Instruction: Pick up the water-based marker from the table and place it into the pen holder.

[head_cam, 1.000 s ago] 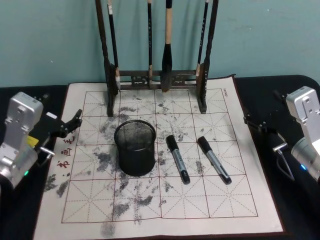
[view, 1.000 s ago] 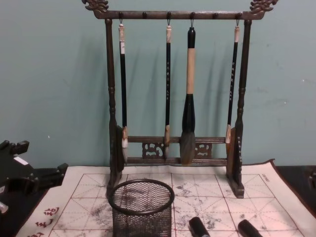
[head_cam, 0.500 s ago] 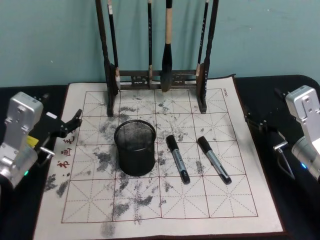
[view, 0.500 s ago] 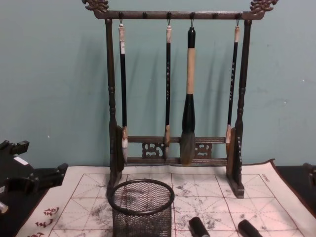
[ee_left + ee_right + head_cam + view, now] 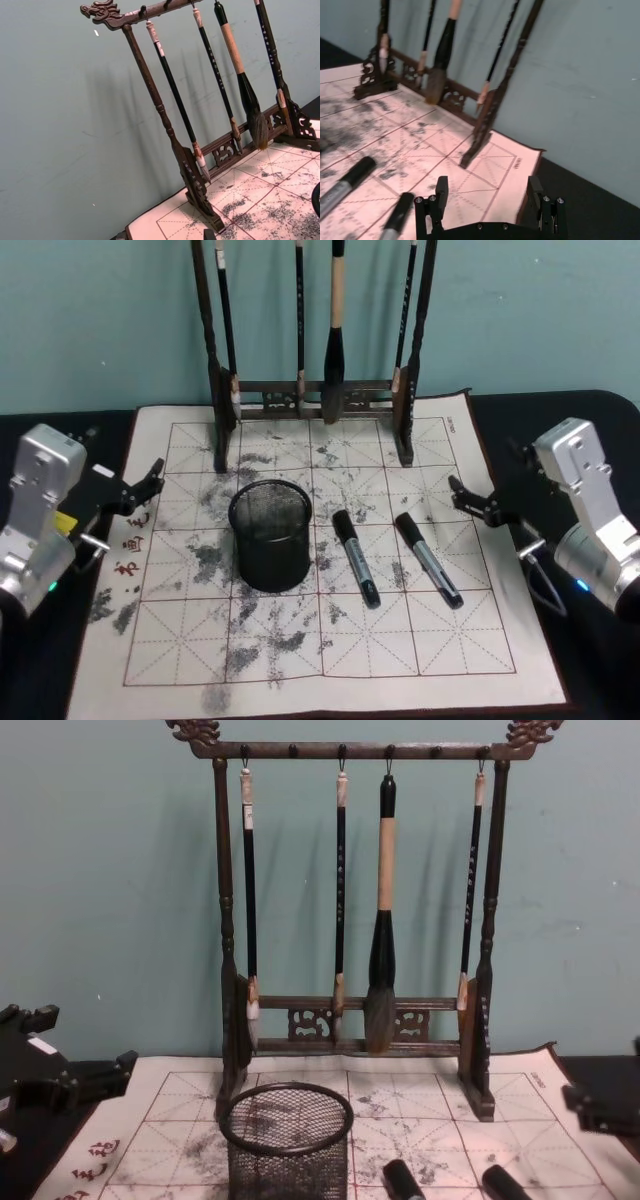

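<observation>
Two water-based markers with black caps and grey barrels lie side by side on the ink-stained mat, one (image 5: 355, 558) just right of the pen holder (image 5: 270, 534) and the other (image 5: 428, 560) farther right. The pen holder is a black mesh cup standing upright, with nothing showing in it. My right gripper (image 5: 475, 502) hovers open over the mat's right edge, a short way right of the right-hand marker. From the right wrist, both markers (image 5: 345, 186) (image 5: 397, 215) lie to the left of its spread fingers (image 5: 436, 200). My left gripper (image 5: 145, 488) rests open at the mat's left edge.
A tall dark wooden brush rack (image 5: 315, 395) with several hanging brushes stands at the mat's back edge, behind the holder. The mat (image 5: 320, 640) lies on a black table, and its front half has ink smudges.
My right arm has swung inward to the left, bringing its gripper from off the mat to over the mat's right edge. The left arm, markers and holder have not moved.
</observation>
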